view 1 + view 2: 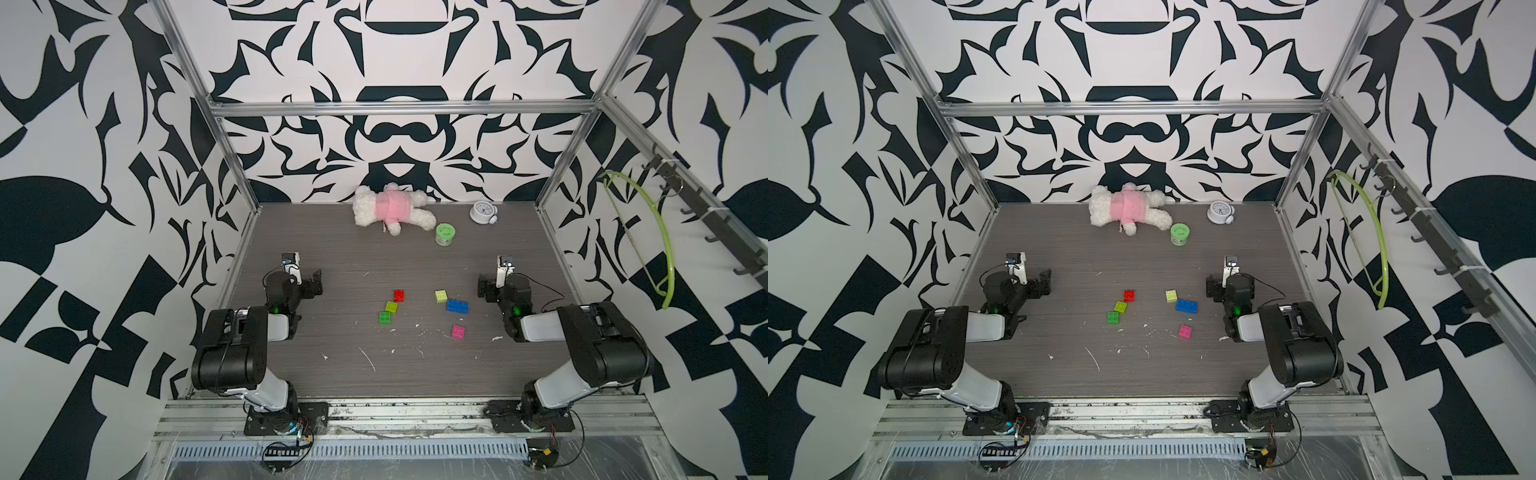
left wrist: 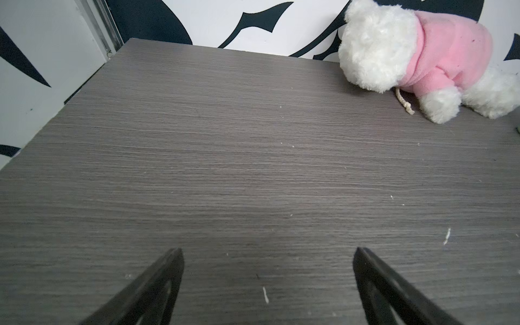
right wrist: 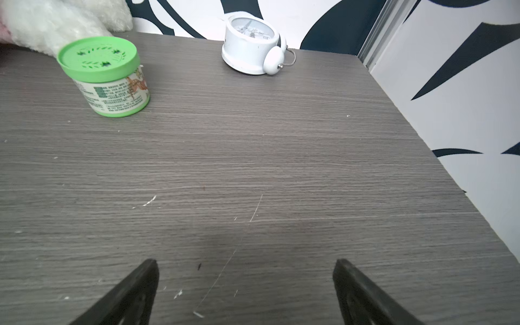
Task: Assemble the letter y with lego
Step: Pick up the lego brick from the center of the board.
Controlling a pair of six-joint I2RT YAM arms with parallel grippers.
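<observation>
No letter y is built on the table yet; all joining is left. The left gripper and right gripper are held spread, nothing gripped. The green jar is lidded; contents hidden. The lego bricks are scattered loose mid-table between the arms: blue brick, five smaller.

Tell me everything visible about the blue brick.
The blue brick is a glossy plastic oblong, studs up, lying flat and slightly skewed on the table. A square yellow-green brick sits at its far corner; whether they touch is unclear. Nothing grips it.
</observation>
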